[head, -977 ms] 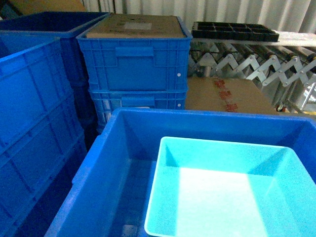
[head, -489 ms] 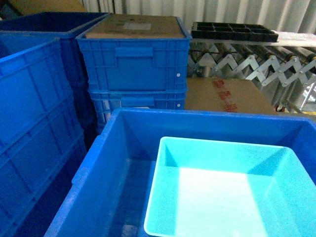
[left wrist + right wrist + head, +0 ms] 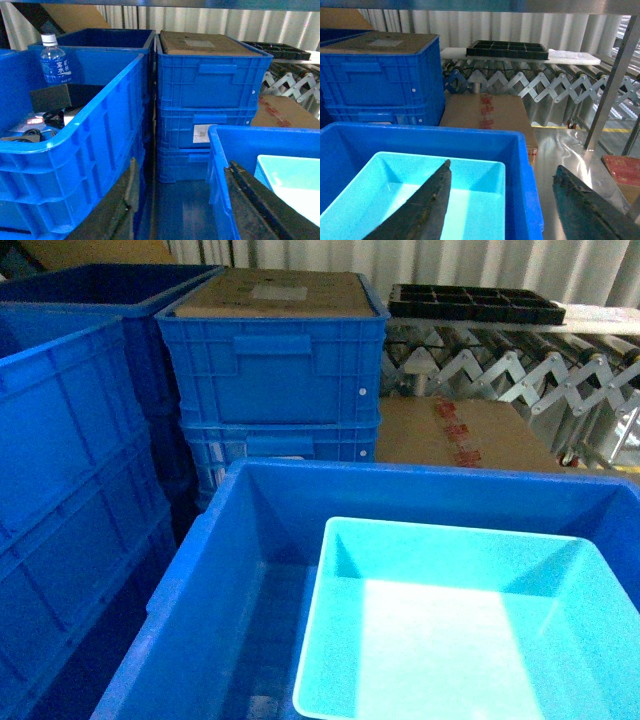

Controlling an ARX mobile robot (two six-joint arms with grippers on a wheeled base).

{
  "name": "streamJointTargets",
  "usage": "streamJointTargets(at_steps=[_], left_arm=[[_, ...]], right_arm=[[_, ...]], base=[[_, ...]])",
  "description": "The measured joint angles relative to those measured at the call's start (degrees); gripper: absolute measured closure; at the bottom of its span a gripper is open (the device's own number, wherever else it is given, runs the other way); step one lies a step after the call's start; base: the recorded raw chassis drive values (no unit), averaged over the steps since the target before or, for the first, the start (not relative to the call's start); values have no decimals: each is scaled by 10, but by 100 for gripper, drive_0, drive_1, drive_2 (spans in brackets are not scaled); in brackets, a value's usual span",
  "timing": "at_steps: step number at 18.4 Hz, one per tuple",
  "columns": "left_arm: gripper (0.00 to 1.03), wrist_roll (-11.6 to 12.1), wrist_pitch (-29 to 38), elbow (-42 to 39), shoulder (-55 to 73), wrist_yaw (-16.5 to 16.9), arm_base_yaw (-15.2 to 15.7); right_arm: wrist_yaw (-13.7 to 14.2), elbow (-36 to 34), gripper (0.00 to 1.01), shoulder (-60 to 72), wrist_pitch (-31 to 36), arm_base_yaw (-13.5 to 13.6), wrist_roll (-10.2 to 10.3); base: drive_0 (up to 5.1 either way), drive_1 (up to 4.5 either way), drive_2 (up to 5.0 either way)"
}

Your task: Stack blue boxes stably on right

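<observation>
One of the blue boxes, a light turquoise tub (image 3: pixel 450 640), lies inside a large royal-blue crate (image 3: pixel 225 540), against its right side. No gripper shows in the head view. In the left wrist view my left gripper (image 3: pixel 181 164) is open and holds nothing, its dark fingers (image 3: pixel 114 212) spread either side of the crate's left wall (image 3: pixel 220 160), and the tub's corner (image 3: pixel 290 175) shows at the right. My right gripper (image 3: pixel 503 166) is open too, one finger over the tub (image 3: pixel 385 195) and the other outside the crate's right wall (image 3: pixel 527 190).
Ribbed blue crates (image 3: pixel 270 360) are stacked behind, the top one covered with cardboard. More crates (image 3: pixel 60 470) stand on the left, one holding a water bottle (image 3: pixel 55 60). A cardboard box (image 3: pixel 460 435), a roller conveyor (image 3: pixel 520 370) and a black tray (image 3: pixel 470 302) sit back right.
</observation>
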Motion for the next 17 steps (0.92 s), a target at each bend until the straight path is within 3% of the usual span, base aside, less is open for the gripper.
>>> streamJointTargets(at_steps=[6, 9, 12, 17], left_arm=[[21, 0, 0, 0, 0, 0, 0], [11, 0, 0, 0, 0, 0, 0], [3, 0, 0, 0, 0, 0, 0], [5, 0, 0, 0, 0, 0, 0]], right_arm=[[0, 0, 12, 0, 0, 0, 0], [0, 0, 3, 0, 0, 0, 0], [0, 0, 3, 0, 0, 0, 0], [0, 0, 3, 0, 0, 0, 0]], base=[[0, 0, 0], [0, 0, 0], [0, 0, 0], [0, 0, 0]])
